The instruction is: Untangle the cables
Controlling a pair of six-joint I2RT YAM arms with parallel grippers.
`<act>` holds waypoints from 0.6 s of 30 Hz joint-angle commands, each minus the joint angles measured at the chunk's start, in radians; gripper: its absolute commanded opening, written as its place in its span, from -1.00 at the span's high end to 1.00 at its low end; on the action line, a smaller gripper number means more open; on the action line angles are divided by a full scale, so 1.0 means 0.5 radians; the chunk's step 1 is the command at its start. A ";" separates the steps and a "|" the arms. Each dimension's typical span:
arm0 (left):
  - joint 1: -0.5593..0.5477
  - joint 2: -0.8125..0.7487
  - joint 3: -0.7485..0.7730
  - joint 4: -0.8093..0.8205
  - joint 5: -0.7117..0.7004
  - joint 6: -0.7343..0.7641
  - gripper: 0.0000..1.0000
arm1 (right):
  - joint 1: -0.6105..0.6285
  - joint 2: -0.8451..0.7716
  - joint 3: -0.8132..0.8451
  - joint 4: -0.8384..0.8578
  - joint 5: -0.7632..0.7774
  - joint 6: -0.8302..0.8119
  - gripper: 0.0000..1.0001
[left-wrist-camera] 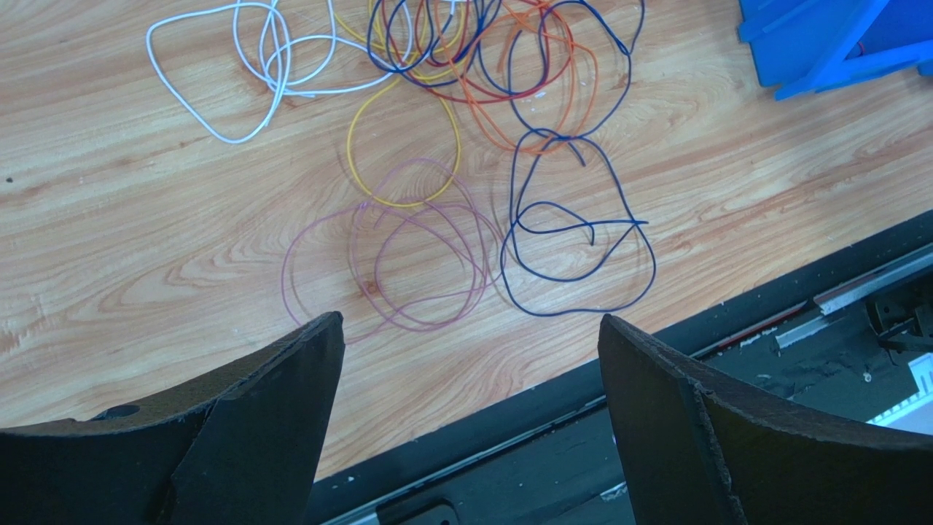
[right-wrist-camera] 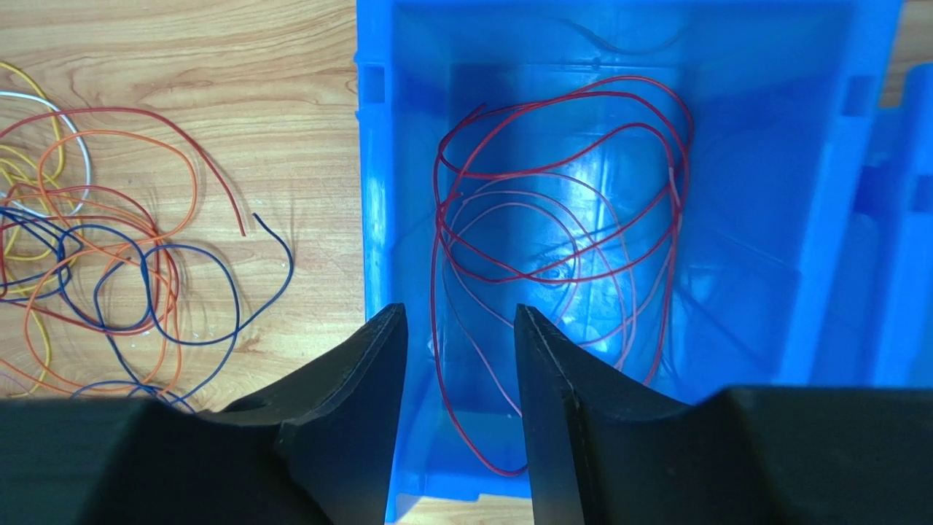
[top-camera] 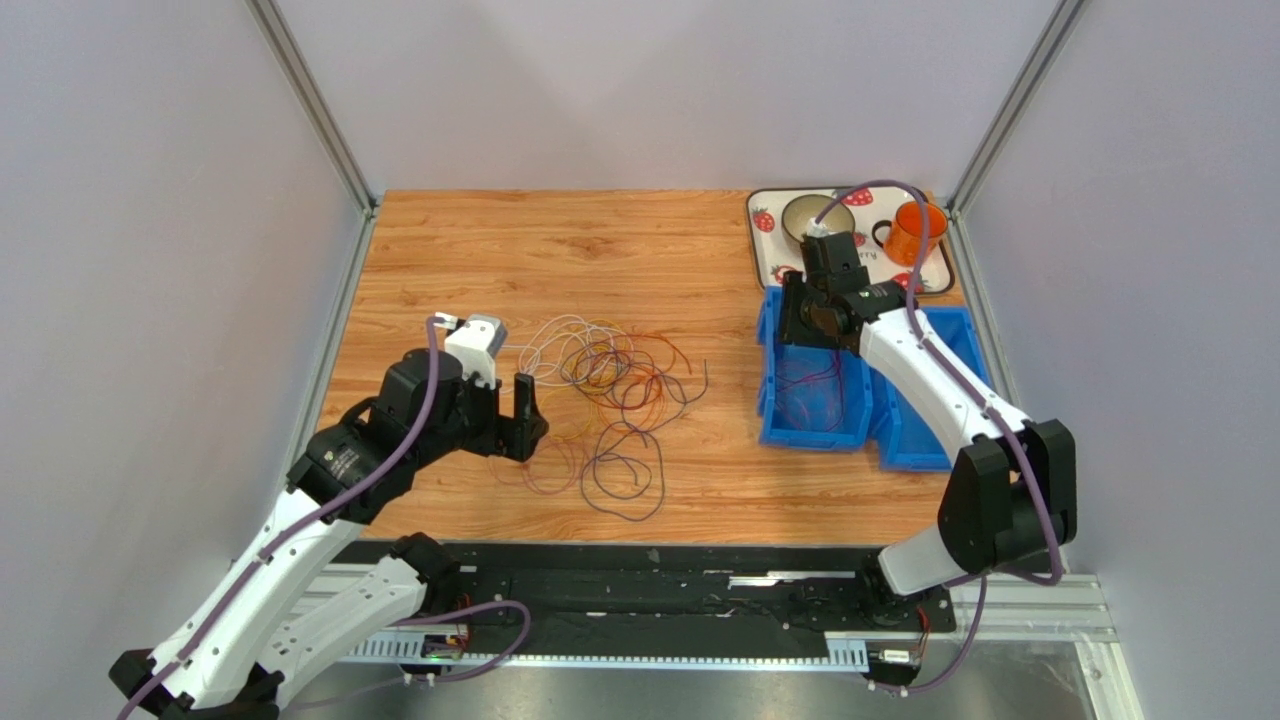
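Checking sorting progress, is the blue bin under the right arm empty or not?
Not empty. The blue bin holds loops of red cable on its floor, plain in the right wrist view.

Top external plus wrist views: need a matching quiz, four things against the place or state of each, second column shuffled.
Things:
A. red cable
B. purple cable
C. orange mug
D. left hand

Place or state:
1. on the patterned mat
2. inside the blue bin
3. open, holding nothing
4. lying on the table, at the near side of the tangle

Pairs: A-2, B-4, C-1, D-3
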 commanded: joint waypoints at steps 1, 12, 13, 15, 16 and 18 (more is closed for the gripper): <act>-0.009 -0.007 -0.006 0.079 0.036 0.042 -0.88 | -0.007 -0.220 0.133 -0.095 0.071 0.020 0.09; -0.012 0.069 0.013 0.067 -0.007 0.042 -0.89 | 0.210 -0.530 0.016 -0.144 -0.190 0.158 0.07; -0.012 0.081 0.028 0.058 0.020 0.036 -0.88 | 0.241 -0.569 -0.008 -0.150 -0.196 0.170 0.07; -0.009 0.103 0.007 0.079 0.051 -0.022 -0.86 | 0.336 -0.606 -0.048 -0.150 -0.202 0.213 0.07; -0.012 0.103 -0.024 0.125 0.154 -0.083 -0.85 | 0.367 -0.622 -0.085 -0.144 -0.199 0.222 0.07; -0.009 0.103 -0.152 0.299 0.244 -0.163 -0.79 | 0.453 -0.659 -0.119 -0.156 -0.199 0.256 0.07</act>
